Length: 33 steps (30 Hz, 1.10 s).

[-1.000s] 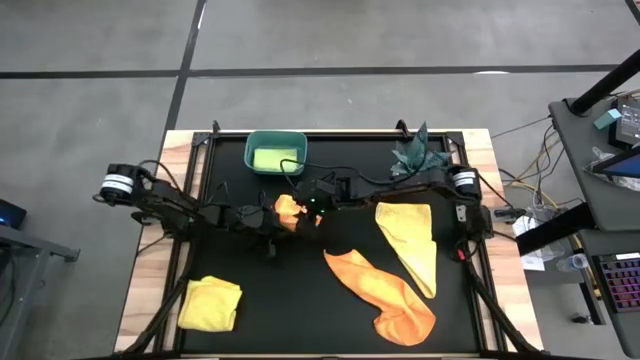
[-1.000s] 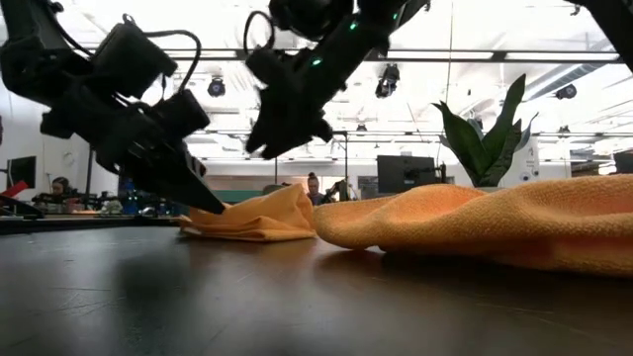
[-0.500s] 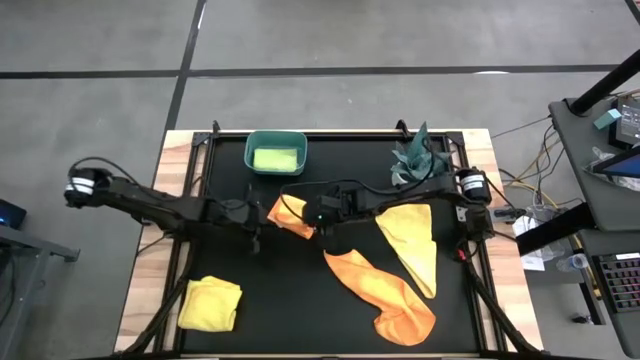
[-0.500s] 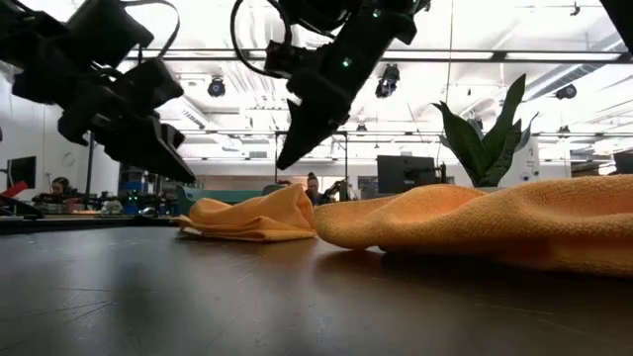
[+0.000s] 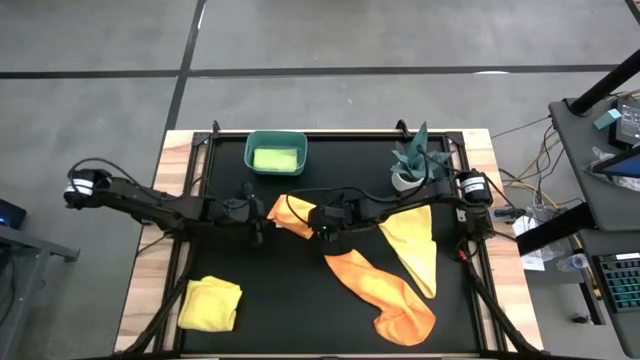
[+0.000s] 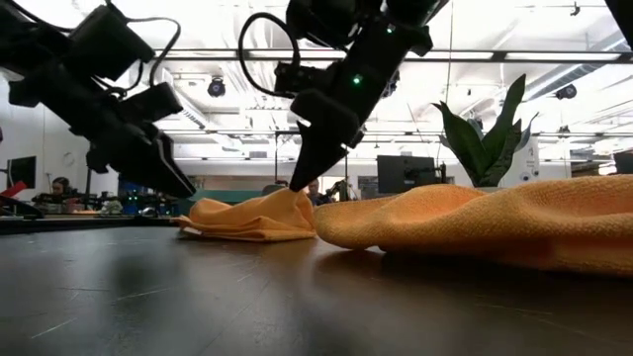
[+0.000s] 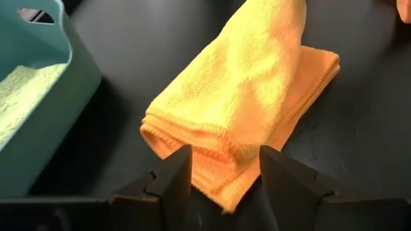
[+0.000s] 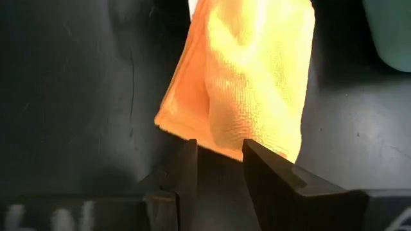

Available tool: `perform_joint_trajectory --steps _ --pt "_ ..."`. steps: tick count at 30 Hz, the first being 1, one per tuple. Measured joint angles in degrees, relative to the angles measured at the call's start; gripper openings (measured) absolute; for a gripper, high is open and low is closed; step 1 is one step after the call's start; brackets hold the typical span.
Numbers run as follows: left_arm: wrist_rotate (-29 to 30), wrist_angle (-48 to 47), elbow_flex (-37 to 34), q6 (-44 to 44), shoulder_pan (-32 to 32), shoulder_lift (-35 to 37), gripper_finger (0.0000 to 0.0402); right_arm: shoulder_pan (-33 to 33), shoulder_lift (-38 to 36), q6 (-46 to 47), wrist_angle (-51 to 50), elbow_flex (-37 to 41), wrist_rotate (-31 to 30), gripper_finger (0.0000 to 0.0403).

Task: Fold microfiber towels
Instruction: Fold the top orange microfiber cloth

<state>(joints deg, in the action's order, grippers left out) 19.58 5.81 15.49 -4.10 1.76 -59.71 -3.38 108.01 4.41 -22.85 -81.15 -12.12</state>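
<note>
The folded orange towel [image 5: 288, 213] lies near the middle of the table [image 5: 300, 320], just in front of the bin [image 5: 275, 152] at the back edge, and it is the step in hand. The left gripper [image 5: 257, 214] sits beside its left end, fingers spread with nothing between them, the cloth's edge just ahead of its tips. The right gripper [image 5: 322, 222] hangs at the right end, fingers narrowly apart and empty, tips close above the fold.

This towel looks finished. The next move probably calls for gripping it from both ends to carry it off, or turning to the unfolded orange towel [image 5: 385, 293] and the yellow towel [image 5: 412, 245] toward the right front; a folded yellow one [image 5: 210, 303] rests at the left front corner.
</note>
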Motion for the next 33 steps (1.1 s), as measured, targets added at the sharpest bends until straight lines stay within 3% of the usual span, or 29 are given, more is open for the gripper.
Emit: perform_joint_trajectory --steps 14,25,29,33 --pt "-0.27 8.92 -0.11 -2.96 -0.94 -13.01 0.0169 0.03 0.00 4.75 9.64 5.41 -0.09 0.0110" --pt "-1.30 10.23 -0.11 -2.37 -0.94 -11.65 0.0163 0.42 1.08 3.74 15.50 6.58 -0.15 0.0099" --pt "-1.86 10.45 -0.10 -1.50 -0.94 -11.29 0.0121 0.39 2.28 2.40 17.28 6.61 -0.13 0.0058" --pt "-1.95 10.19 -0.09 -1.23 -0.94 -11.38 0.0048 0.34 2.69 1.07 17.67 6.61 -0.07 0.0015"
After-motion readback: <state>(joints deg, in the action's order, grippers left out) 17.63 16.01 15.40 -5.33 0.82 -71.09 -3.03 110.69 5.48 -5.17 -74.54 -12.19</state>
